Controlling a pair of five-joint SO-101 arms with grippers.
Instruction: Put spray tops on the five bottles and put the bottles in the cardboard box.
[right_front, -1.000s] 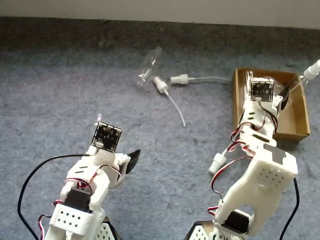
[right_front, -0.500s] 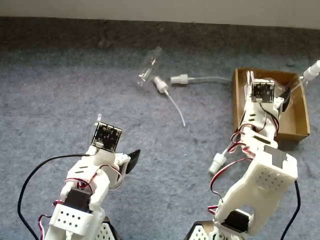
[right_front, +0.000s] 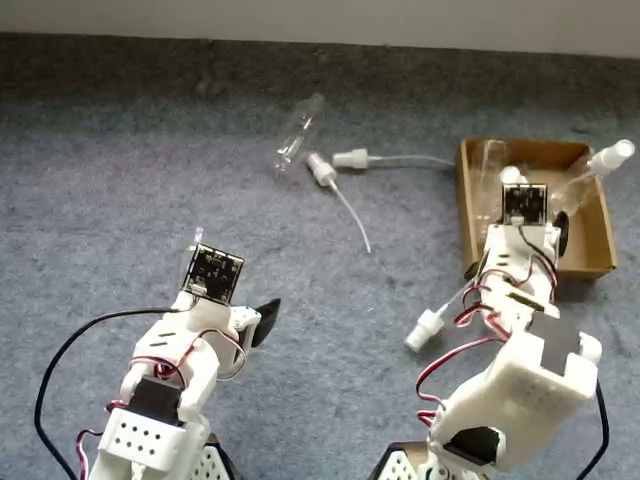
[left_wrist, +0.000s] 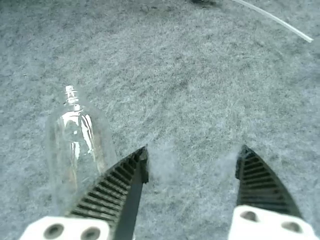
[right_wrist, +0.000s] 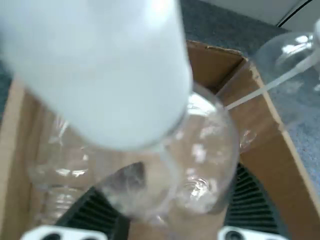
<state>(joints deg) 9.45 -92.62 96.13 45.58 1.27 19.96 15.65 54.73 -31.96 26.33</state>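
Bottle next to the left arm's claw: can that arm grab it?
Probably yes. The bottle sits right beside the open left gripper, with nothing between them; a small sideways shift should do.

Brown cardboard box (right_front: 466, 215) holds clear bottles (right_wrist: 200, 145), one capped bottle (right_front: 598, 165) leaning over its rim. An uncapped bottle (right_front: 298, 132) lies beside two loose spray tops (right_front: 322, 170); a third top (right_front: 428, 327) lies apart.

Rough, fuzzy grey cloth, matt, all over the desk (right_front: 90, 170). Glossy see-through plastic with bright glints for the clear round plastic bottle (right_wrist: 210, 145). Dull, papery brown cardboard box (right_front: 468, 210), raw-edged. Smooth white plastic spray top (right_front: 322, 168), slightly shiny. Matt, ridged black ribbed plastic fingers (left_wrist: 117, 192).
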